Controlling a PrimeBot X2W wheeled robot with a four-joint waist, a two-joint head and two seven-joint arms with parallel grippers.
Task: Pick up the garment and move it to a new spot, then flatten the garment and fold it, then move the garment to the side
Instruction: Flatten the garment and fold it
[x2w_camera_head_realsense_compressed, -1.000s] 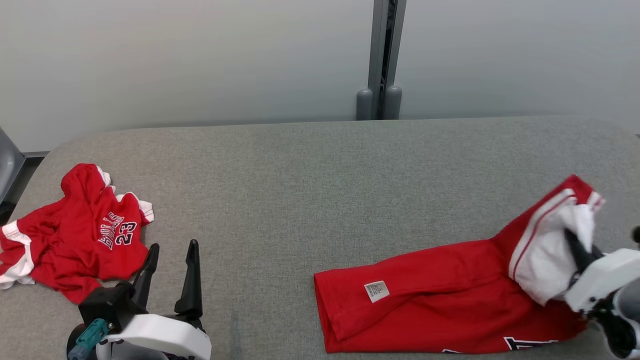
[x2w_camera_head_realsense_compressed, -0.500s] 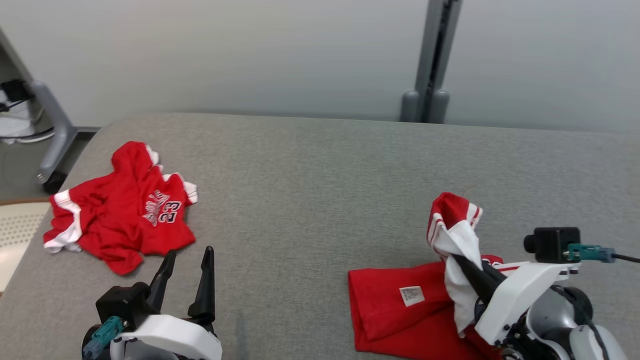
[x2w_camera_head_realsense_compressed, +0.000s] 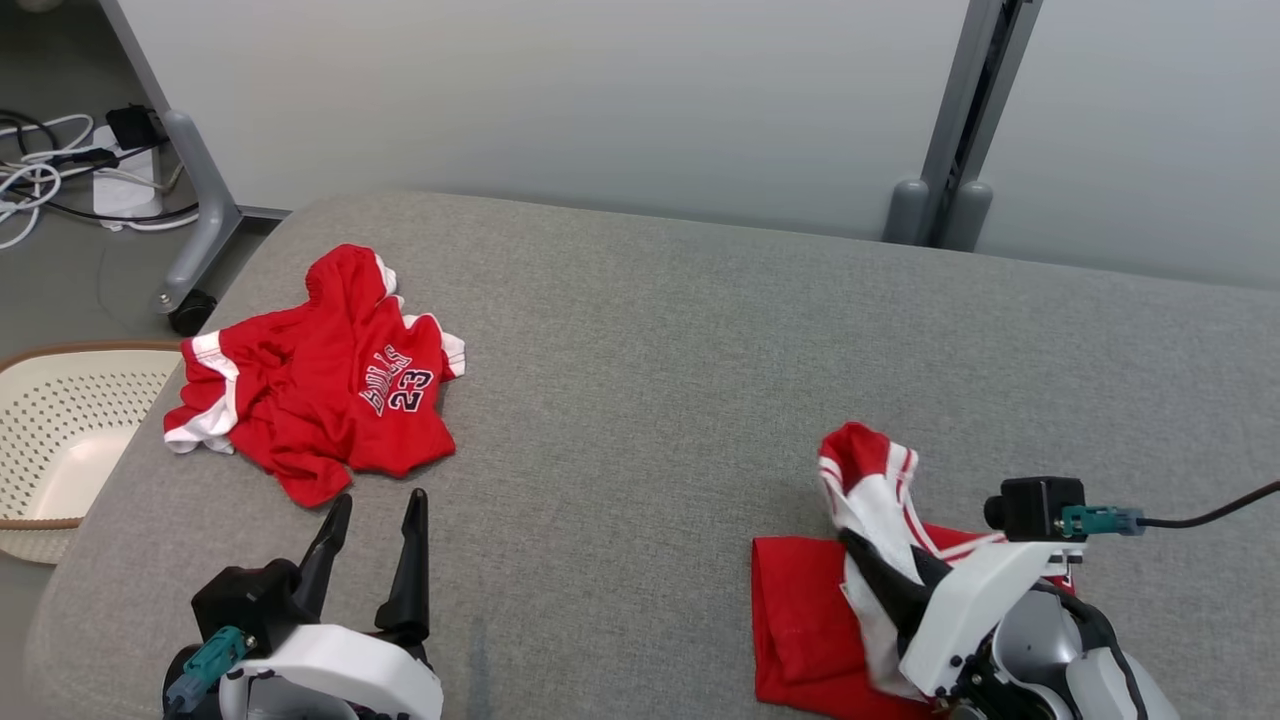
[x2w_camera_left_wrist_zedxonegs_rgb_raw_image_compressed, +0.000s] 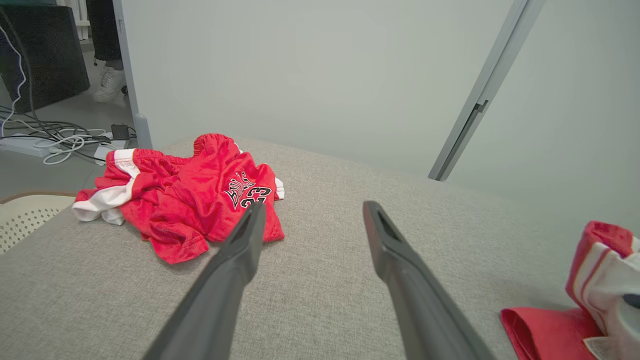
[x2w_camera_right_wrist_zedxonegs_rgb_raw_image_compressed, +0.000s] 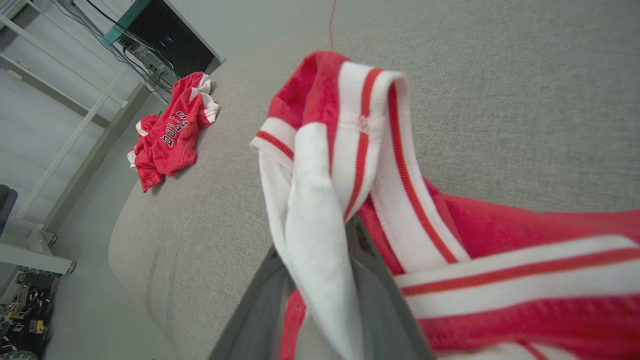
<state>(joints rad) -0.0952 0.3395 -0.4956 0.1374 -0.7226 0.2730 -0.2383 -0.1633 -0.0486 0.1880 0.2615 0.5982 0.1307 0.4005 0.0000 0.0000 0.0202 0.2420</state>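
Observation:
The garment (x2w_camera_head_realsense_compressed: 800, 620), a red jersey with white and red striped trim, lies folded on the grey cushion at the lower right. Its trimmed end (x2w_camera_right_wrist_zedxonegs_rgb_raw_image_compressed: 370, 150) stands up, bunched over my right gripper (x2w_camera_head_realsense_compressed: 880, 580). In the right wrist view a fold of white fabric sits pinched between that gripper's fingers (x2w_camera_right_wrist_zedxonegs_rgb_raw_image_compressed: 380, 300). My left gripper (x2w_camera_head_realsense_compressed: 375, 505) is open and holds nothing. It hovers low at the lower left, just in front of a second, crumpled red garment (x2w_camera_head_realsense_compressed: 330, 380) printed "Bulls 23". The left wrist view has this crumpled garment (x2w_camera_left_wrist_zedxonegs_rgb_raw_image_compressed: 200, 200) past the open fingers.
The grey cushion (x2w_camera_head_realsense_compressed: 650, 350) stretches wide between the two garments. A cream perforated basket (x2w_camera_head_realsense_compressed: 90, 347) sits off its left edge. Cables (x2w_camera_head_realsense_compressed: 50, 170) and a grey stand leg (x2w_camera_head_realsense_compressed: 200, 220) are on the floor at the back left. A grey post (x2w_camera_head_realsense_compressed: 960, 120) rises behind.
The head camera has swung left. My right gripper has carried the garment's trimmed end leftward over its body, doubling the long red shape into a shorter fold. The left gripper stays open.

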